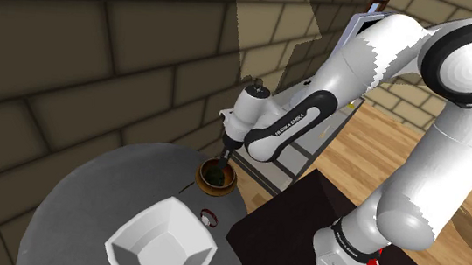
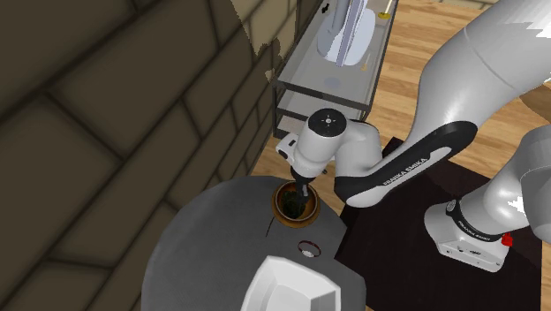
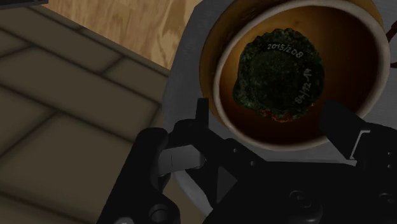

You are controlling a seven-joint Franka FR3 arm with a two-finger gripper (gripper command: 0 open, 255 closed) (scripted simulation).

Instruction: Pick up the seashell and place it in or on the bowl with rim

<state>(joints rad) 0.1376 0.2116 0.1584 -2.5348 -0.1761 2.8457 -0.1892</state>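
Tool (image 1: 223, 155) above grey table (image 1: 89, 185), brick walls (image 1: 75, 52)

Reads "FRANKA EMIKA" in white on the arm's dark forearm band (image 1: 289, 123); "2015/208" on the dark seashell (image 3: 277, 76), just ahead of the gripper (image 3: 270, 114).

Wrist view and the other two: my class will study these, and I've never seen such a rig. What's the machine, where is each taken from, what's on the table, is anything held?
A white robot arm on a dark box, in a simulator. Two pictures look down from cameras outside; the wrist view looks along the black gripper. On the grey table stand a brown bowl with a dark green shell inside, a white bowl and a small ring. The fingers stand apart above the brown bowl: nothing is held.
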